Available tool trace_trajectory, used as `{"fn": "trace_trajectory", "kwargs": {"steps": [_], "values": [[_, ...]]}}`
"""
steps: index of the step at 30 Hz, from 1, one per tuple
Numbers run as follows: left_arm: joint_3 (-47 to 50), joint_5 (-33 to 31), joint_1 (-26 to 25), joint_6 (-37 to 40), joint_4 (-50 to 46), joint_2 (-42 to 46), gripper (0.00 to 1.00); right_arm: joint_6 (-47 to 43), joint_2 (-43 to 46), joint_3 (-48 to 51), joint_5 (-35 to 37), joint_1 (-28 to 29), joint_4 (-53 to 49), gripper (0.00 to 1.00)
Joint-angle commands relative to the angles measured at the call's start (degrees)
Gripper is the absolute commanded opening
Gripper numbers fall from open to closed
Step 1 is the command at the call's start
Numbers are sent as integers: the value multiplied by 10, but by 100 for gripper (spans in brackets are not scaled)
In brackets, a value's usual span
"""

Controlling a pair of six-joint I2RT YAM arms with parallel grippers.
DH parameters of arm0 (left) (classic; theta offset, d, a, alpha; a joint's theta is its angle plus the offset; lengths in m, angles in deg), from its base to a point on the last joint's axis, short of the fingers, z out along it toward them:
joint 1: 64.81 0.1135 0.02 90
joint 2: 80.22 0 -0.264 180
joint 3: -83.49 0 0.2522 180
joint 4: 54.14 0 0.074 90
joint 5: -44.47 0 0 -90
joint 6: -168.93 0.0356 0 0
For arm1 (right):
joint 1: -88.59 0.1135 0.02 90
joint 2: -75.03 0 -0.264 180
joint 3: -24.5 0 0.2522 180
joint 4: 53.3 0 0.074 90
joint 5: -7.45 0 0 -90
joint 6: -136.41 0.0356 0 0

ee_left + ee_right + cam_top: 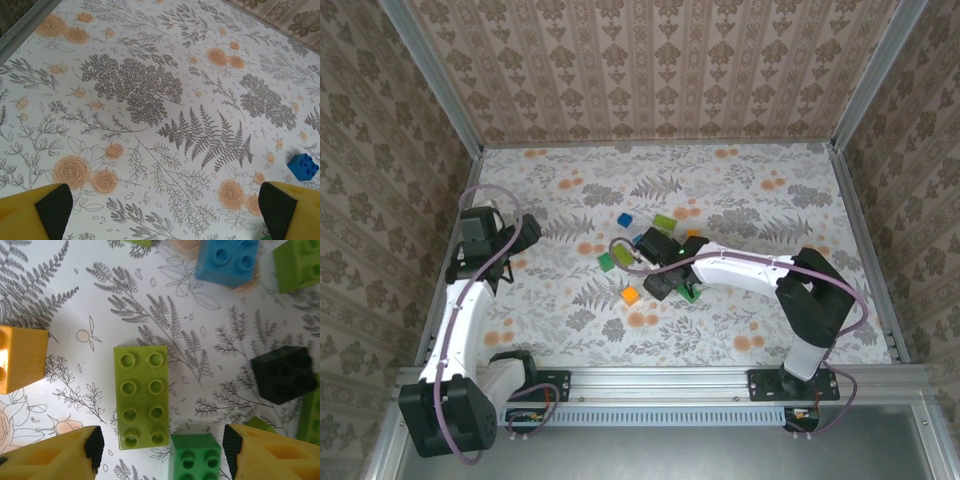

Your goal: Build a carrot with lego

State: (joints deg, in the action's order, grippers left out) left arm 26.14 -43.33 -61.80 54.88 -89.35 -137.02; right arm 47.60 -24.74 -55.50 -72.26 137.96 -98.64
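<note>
Lime brick: two studs by four, flat on the table, studs up, its long side running 12 to 6 in the right wrist view.
Right claw: open. One yellow finger stands on each side of the lime brick's near end, at 9 and 3 o'clock, and neither touches it; nothing is held.
Orange brick: at 9 o'clock of the lime brick, apart from it, cut by the frame edge.
Blue brick: at 1 o'clock of the lime brick, well apart.
Black brick: at 3 o'clock, apart.
Green brick: at 5 o'clock, just beside the lime brick's near corner — touching or not, I cannot tell.
Lego: seen from above, the bricks lie scattered mid-table, close around the right claw.
Left claw: wide open and holding nothing, over the flowered table. A blue brick sits at 4 o'clock in its wrist view. From above, the left claw is at 9 o'clock of the lego, well apart.
</note>
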Motion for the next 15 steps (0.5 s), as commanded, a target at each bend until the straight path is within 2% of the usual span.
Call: {"fn": "trace_trajectory", "kwargs": {"steps": [1,9,15], "values": [[-5,15,5,-8,-2,-2,99,-14,-19,-17,-20,1,-16,64],[-5,18,6,-8,-1,-3,99,-21,-43,-23,-42,-3,-7,65],[-5,21,5,-9,3,-4,99,-19,-63,-33,-49,-8,-4,61]]}}
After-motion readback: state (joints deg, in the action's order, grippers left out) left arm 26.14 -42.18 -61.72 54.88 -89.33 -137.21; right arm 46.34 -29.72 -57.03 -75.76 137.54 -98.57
